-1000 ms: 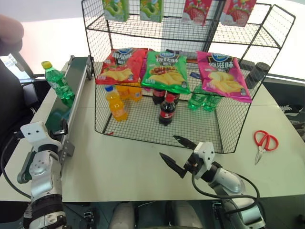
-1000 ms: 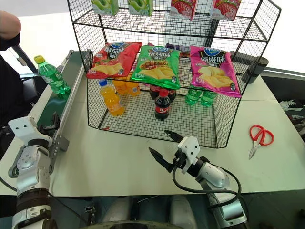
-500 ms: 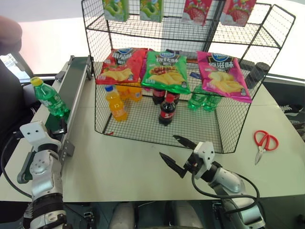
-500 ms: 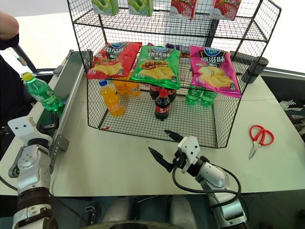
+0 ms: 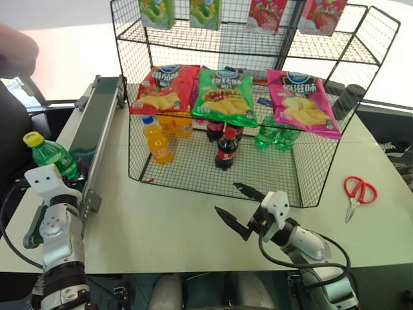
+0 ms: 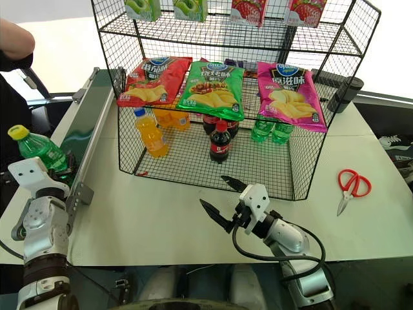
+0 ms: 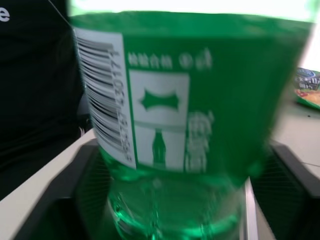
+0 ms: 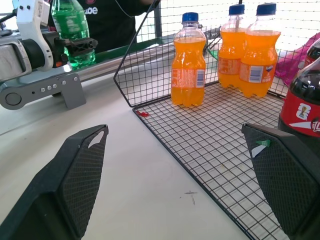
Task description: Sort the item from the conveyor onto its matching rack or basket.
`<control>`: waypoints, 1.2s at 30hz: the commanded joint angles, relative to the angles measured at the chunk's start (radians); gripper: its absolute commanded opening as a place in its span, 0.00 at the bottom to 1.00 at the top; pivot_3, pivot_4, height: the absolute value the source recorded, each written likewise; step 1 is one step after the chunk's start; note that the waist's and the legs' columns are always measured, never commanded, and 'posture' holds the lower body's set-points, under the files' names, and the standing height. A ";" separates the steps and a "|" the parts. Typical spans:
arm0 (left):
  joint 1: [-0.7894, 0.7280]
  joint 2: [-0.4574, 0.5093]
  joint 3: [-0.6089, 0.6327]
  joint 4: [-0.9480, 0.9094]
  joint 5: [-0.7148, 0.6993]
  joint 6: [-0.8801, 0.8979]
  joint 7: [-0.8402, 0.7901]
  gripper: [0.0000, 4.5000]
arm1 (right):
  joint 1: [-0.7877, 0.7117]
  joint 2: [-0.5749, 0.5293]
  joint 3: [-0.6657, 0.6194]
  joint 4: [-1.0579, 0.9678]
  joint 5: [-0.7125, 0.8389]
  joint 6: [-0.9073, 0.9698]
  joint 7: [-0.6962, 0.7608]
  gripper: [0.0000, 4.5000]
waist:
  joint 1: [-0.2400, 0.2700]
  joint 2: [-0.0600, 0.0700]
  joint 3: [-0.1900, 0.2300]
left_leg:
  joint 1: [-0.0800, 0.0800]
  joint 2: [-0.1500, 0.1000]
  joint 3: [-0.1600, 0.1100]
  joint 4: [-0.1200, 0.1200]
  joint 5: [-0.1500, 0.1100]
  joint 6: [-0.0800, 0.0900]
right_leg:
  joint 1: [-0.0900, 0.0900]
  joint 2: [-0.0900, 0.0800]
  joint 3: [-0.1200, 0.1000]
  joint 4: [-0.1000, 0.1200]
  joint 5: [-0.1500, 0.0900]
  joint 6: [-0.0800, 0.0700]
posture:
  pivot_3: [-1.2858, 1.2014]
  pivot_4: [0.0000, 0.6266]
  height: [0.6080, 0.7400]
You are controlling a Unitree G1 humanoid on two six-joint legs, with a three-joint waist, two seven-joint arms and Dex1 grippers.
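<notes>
The item, a clear-green bottle [image 5: 57,158] with a yellow cap, stands upright at the near end of the conveyor [image 5: 97,116]. My left gripper [image 8: 75,46] is starting to close around the bottle's lower body, and its label [image 7: 165,110] shows close up in the left wrist view. The black wire basket [image 5: 258,175] at the base of the shelf unit stands to the right of the belt. My right gripper [image 5: 226,197] hovers open over the table just in front of the basket's front wall, holding nothing.
Orange bottles [image 8: 188,65], cola bottles [image 5: 225,148] and green bottles [image 5: 274,137] stand in the basket under three chip bags [image 5: 226,95]. Red scissors [image 5: 357,192] lie at the right. A person's hand [image 5: 14,50] is at the far left.
The green bottle rode down the belt from its far part to the near end. My left gripper, open before, is starting to close around it. The right arm has stayed still.
</notes>
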 commanded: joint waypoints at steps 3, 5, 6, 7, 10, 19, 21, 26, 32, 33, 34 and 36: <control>0.012 0.009 0.005 -0.045 0.006 -0.033 -0.004 0.62 | -0.007 0.010 -0.001 -0.033 0.013 -0.002 0.002 1.00 | -0.001 0.000 0.000 | 0.000 0.000 0.000 0.000 0.000 0.000 | 0.000 0.000 0.000 0.000 0.000 0.000 | 0.52 0.24 1.00; 0.024 0.019 -0.003 -0.076 0.004 -0.044 -0.034 0.62 | -0.007 0.009 -0.001 -0.037 0.010 0.000 -0.001 1.00 | -0.002 0.000 0.000 | 0.000 0.000 0.000 0.000 0.000 0.000 | 0.000 0.000 0.000 0.000 0.000 0.000 | 0.52 0.24 1.00; 0.031 0.029 -0.009 -0.102 -0.006 -0.047 -0.064 0.62 | -0.008 0.008 -0.003 -0.040 0.008 0.002 -0.004 1.00 | -0.002 0.000 0.000 | 0.000 0.000 0.000 0.000 0.000 0.000 | 0.000 0.000 0.000 0.000 0.000 0.000 | 0.52 0.24 1.00; 0.039 0.038 -0.014 -0.128 -0.016 -0.048 -0.091 0.62 | -0.007 0.006 -0.005 -0.043 0.008 0.003 -0.006 1.00 | -0.001 0.000 0.000 | 0.000 0.000 0.000 0.000 0.000 0.000 | 0.000 0.000 0.000 0.000 -0.001 -0.001 | 0.52 0.24 1.00; 0.071 0.070 -0.036 -0.218 -0.031 -0.045 -0.181 0.62 | -0.008 0.002 -0.010 -0.049 0.010 0.009 -0.007 1.00 | -0.002 -0.002 0.000 | -0.002 0.000 0.000 0.000 0.000 0.000 | -0.001 -0.001 0.000 0.000 -0.001 -0.002 | 0.52 0.24 1.00; 0.169 0.133 -0.274 -0.482 -0.086 0.037 -0.495 0.62 | -0.063 -0.018 -0.024 -0.070 0.022 0.055 -0.003 1.00 | -0.008 0.000 0.002 | -0.003 -0.003 0.000 -0.001 0.000 -0.001 | -0.002 -0.005 0.000 -0.002 -0.002 -0.003 | 0.52 0.24 1.00; 0.162 0.125 -0.346 -0.495 -0.083 0.067 -0.537 0.62 | -0.080 -0.021 -0.022 -0.074 0.026 0.067 -0.003 1.00 | -0.009 0.000 0.002 | -0.004 -0.004 0.000 -0.001 0.000 -0.001 | -0.002 -0.005 0.000 -0.002 -0.002 -0.003 | 0.52 0.24 1.00; 0.079 0.078 -0.532 -0.400 -0.030 0.057 -0.652 0.62 | -0.125 -0.009 -0.014 -0.096 0.030 0.111 -0.020 1.00 | -0.006 0.002 0.003 | -0.004 -0.004 0.000 -0.001 0.000 0.000 | -0.003 -0.005 0.000 -0.002 -0.001 -0.003 | 0.52 0.24 1.00; -0.062 -0.024 -0.669 -0.248 0.025 -0.010 -0.751 0.62 | -0.142 -0.009 -0.005 -0.146 0.055 0.186 -0.030 1.00 | 0.000 0.002 0.003 | -0.007 -0.006 0.000 0.002 0.000 0.001 | -0.003 -0.004 -0.001 -0.002 0.000 0.000 | 0.52 0.24 1.00; -0.078 -0.035 -0.683 -0.228 0.027 -0.015 -0.770 0.62 | -0.142 -0.012 -0.008 -0.157 0.060 0.198 -0.031 1.00 | 0.000 0.002 0.003 | -0.007 -0.006 0.000 0.002 0.000 0.001 | -0.003 -0.003 -0.002 -0.002 0.000 0.001 | 0.52 0.24 1.00; -0.092 -0.043 -0.694 -0.211 0.030 -0.020 -0.785 0.62 | -0.142 -0.015 -0.010 -0.164 0.063 0.206 -0.032 1.00 | -0.001 0.002 0.003 | -0.008 -0.006 0.000 0.002 0.000 0.001 | -0.003 -0.002 -0.002 -0.002 0.001 0.001 | 0.52 0.24 1.00; -0.114 -0.056 -0.713 -0.177 0.040 -0.042 -0.814 0.62 | -0.141 -0.018 -0.011 -0.173 0.064 0.215 -0.034 1.00 | -0.002 0.002 0.003 | -0.008 -0.005 0.000 0.003 0.000 0.001 | -0.003 0.000 -0.002 -0.002 0.001 0.001 | 0.52 0.24 1.00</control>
